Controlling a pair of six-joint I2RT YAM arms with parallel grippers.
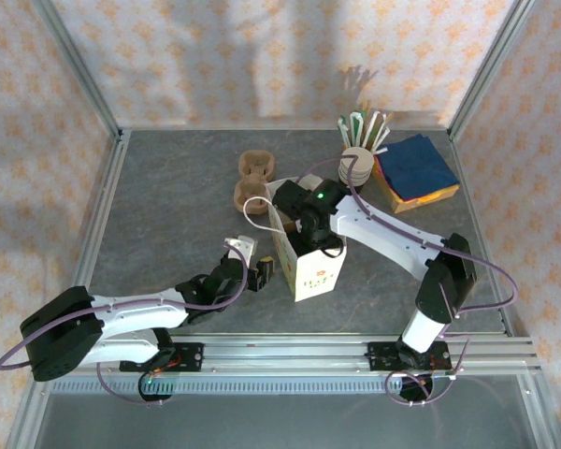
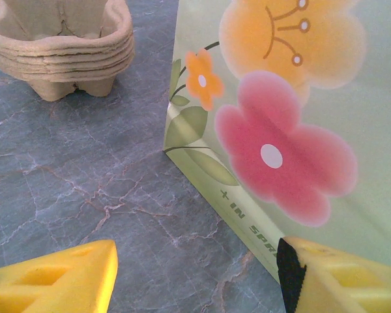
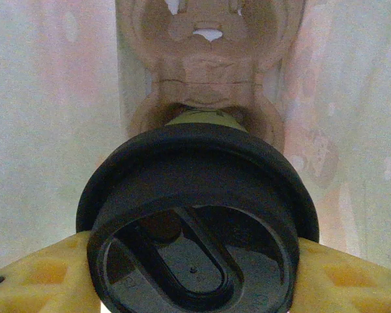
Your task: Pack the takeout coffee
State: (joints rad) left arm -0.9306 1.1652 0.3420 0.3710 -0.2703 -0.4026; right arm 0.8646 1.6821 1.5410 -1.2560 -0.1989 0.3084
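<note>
Coffee (image 3: 195, 189) sat clamped in the right gripper (image 3: 195, 277) inside the bag (image 3: 45, 130); left gripper (image 2: 197, 274) gaped at lower frame.

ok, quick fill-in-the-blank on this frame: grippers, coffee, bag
1. The right gripper is shut on the takeout coffee, whose lid is ____.
2. A pulp cup carrier lies at the ____ of the floral paper bag, under the coffee.
3. The left gripper holds nothing; its jaws stand ____.
Missing: black; bottom; open.
</note>
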